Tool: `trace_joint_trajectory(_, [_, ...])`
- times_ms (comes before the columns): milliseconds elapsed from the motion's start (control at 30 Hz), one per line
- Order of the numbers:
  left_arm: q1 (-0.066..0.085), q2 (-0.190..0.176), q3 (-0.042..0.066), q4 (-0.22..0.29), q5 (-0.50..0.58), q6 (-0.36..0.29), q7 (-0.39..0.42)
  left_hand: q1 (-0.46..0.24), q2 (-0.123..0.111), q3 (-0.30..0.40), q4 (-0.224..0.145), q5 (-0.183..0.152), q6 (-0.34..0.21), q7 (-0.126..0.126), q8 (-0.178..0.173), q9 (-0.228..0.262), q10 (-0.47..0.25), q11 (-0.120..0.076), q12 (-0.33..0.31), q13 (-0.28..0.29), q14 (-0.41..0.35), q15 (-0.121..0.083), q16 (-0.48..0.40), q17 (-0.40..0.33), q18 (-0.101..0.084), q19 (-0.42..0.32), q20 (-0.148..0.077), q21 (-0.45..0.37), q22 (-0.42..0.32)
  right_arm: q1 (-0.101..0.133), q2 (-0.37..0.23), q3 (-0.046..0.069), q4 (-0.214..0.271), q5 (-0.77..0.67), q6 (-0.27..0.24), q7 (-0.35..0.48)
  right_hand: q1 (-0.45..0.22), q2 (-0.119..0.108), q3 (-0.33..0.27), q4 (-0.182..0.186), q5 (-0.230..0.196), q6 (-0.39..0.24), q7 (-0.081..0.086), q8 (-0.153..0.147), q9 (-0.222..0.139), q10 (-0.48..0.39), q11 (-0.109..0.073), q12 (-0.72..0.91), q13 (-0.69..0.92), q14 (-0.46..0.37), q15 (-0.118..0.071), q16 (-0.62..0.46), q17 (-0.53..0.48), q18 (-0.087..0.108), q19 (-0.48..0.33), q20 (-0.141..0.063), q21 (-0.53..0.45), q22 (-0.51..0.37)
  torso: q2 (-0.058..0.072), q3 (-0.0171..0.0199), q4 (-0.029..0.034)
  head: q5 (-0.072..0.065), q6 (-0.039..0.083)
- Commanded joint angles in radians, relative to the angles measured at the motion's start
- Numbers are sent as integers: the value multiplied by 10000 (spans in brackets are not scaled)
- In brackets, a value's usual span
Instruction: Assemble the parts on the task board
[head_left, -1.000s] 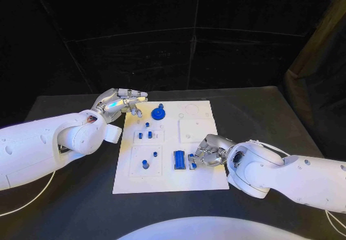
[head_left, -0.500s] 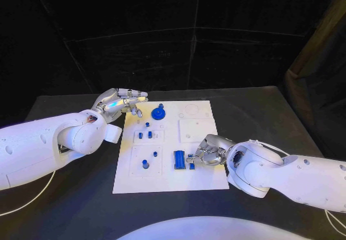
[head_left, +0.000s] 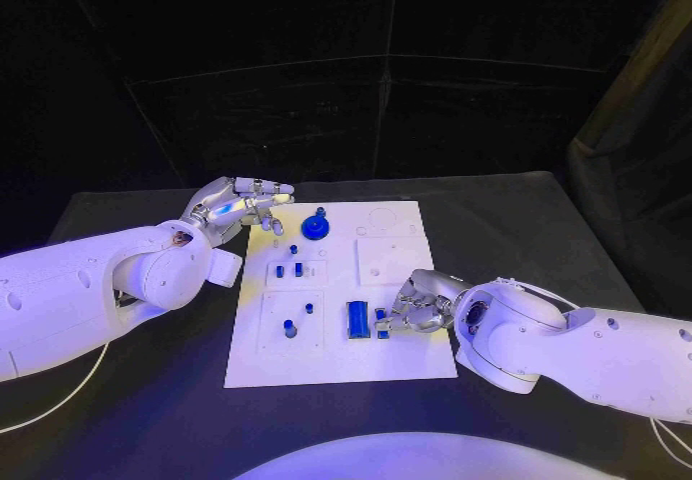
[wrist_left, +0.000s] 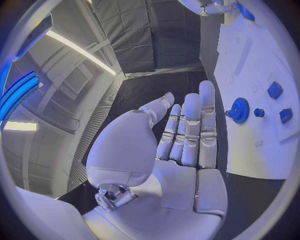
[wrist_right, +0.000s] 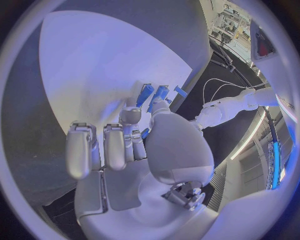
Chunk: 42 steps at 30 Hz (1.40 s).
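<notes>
**Two robot hands at a white task board**

On a black desk (head_left: 548, 220) lies the white task board (head_left: 397, 350), a tall rectangle in the middle, with two white arms reaching in from either side.

At the board's far left corner, the left robot hand (head_left: 238, 208) hovers with its silver fingers stretched out flat and side by side, holding nothing. Its wrist view shows the open palm (wrist_left: 181, 150) with the fingers straight, apart from the thumb, and the board off to the right of the fingers.

At the board's right edge, toward the near end, the right robot hand (head_left: 418, 303) hovers over the board with its fingers curled. Its fingertips are above a small blue part (head_left: 384, 322); in the right wrist view this small blue piece (wrist_right: 145, 133) lies on the board below the thumb and fingers, not pinched.

Just to the left of that piece lies a long blue block (head_left: 356, 318), upright along the board. Near the far end sits a round blue gear (head_left: 316, 229), close to the left robot hand's fingertips but not touching them. Between the gear and the block, on the board's left half, stand several small blue pegs (head_left: 290, 269), with another short peg (head_left: 290, 327) nearer the front.
</notes>
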Motion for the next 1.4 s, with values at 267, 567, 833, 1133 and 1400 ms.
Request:
trace_joint_trajectory(267, [13, 0, 8, 0, 20, 137, 22, 6, 31, -18, -19, 45, -41, 16, 54, -3, -91, -10, 47, -14, -68, 9, 42, -10, 136, -45, 9, -46, -10, 12, -107, 1, 65, -170, 527, 268, 490, 26, -118, -306, -265, -27, 57, -63, 62, -82, 24, -83, 12, 573, 13, -73, 255, 17, -29, 66, -67, 1242, 6, -2, 0, 17, 10])
trace_joint_trajectory(567, [12, -1, 8, 6, 20, 135, 17, 6, 31, -18, -19, 45, -41, 16, 54, -3, -91, -10, 47, -14, -68, 9, 42, -10, 136, -45, 9, -46, -10, 12, 119, 1, -349, -171, 638, 305, 451, 154, -223, -266, -423, -17, 55, -71, 93, -71, 26, -61, 36, 577, 18, -70, 264, 15, -23, 72, -65, 1250, 20, -9, 30, 18, -1])
trace_joint_trajectory(833, [12, -12, 8, 9, 20, 128, 8, 15, 40, -19, -25, 45, -34, 16, 72, -2, -95, -11, 68, -14, -77, 9, 50, -24, 135, -43, 8, -53, -18, 11, 303, 1, -569, -204, 622, 471, 630, 269, -278, -372, -598, 26, 43, -60, 135, -59, 15, -27, 68, 585, 11, -50, 295, 9, -4, 70, -50, 1274, 8, -2, 5, 51, -31])
trace_joint_trajectory(1133, [12, -4, 8, -8, 20, 140, -12, 15, 40, -19, -25, 45, -34, 16, 72, -2, -95, -11, 68, -14, -77, 9, 50, -24, 135, -43, 8, -53, -18, 10, 224, 2, -421, -65, 221, 1013, 422, 326, -608, -250, -1032, 44, 36, -76, 195, -43, 13, -31, 78, 585, 7, -62, 285, 12, -10, 65, -62, 1268, -6, 2, 1, 25, -18])
trace_joint_trajectory(1400, [10, 41, 6, -64, 20, 129, 5, 13, 45, -21, -23, 44, -35, 18, 77, -2, -98, -9, 76, -14, -81, 9, 54, -31, 135, -43, 8, -56, -22, 27, -368, 8, -160, 1492, -378, 2893, 311, 211, -911, -40, -1085, -509, 233, -404, 97, -730, 183, -1676, -1003, 372, 134, -734, -519, 217, -615, 155, -689, 524, -47, -21, 11, -12, 111])
